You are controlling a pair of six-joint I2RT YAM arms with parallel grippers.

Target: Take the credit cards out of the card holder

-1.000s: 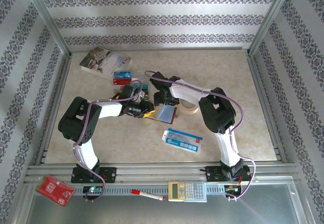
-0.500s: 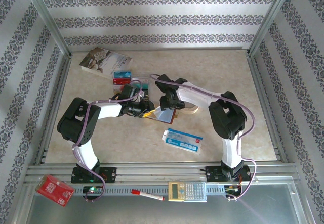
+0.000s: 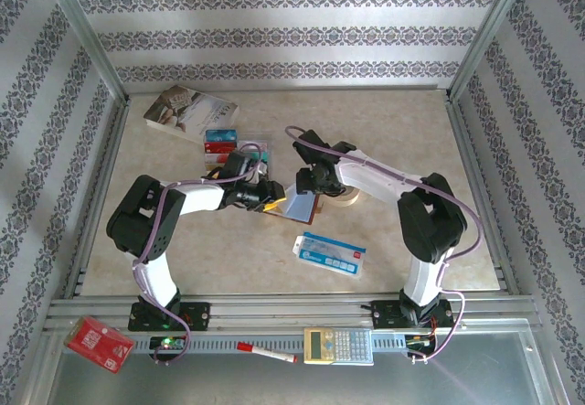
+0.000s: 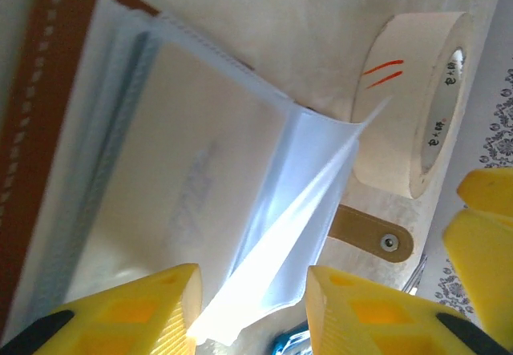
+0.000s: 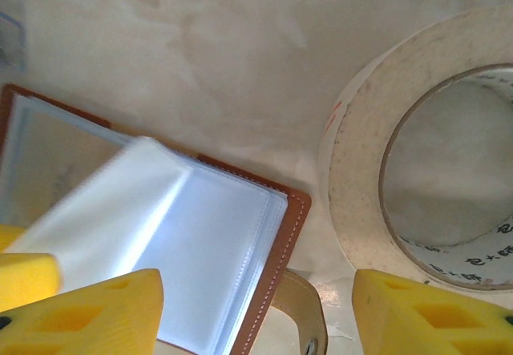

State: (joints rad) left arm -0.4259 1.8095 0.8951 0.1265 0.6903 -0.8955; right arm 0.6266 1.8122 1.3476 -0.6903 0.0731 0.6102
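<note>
The card holder point(image 3: 302, 207) lies open mid-table, reddish-brown leather with grey-blue clear sleeves point(image 4: 192, 171). My left gripper point(image 3: 271, 196) is at its left edge. Its yellow fingers point(image 4: 136, 315) stand apart, open, with one lifted sleeve leaf point(image 4: 296, 219) loose between them. A pale card point(image 5: 56, 159) shows through a sleeve. My right gripper point(image 3: 309, 182) hovers over the holder's right edge point(image 5: 280, 243) and its tan strap point(image 5: 300, 307), open, gripping nothing. Several credit cards point(image 3: 221, 140) lie on the table behind the left gripper.
A roll of beige tape point(image 3: 348, 195) stands right beside the holder, close to my right fingers point(image 5: 433, 315). A paperback point(image 3: 190, 111) is at the back left and a blue-and-white packet point(image 3: 331, 252) in front. A red packet point(image 3: 98, 343), pen point(image 3: 265, 352) and calculator point(image 3: 338, 345) sit on the near rail.
My right arm has swung its elbow to the right and its gripper has shifted slightly right over the holder, its jaws narrowing a little. The left gripper has barely moved.
</note>
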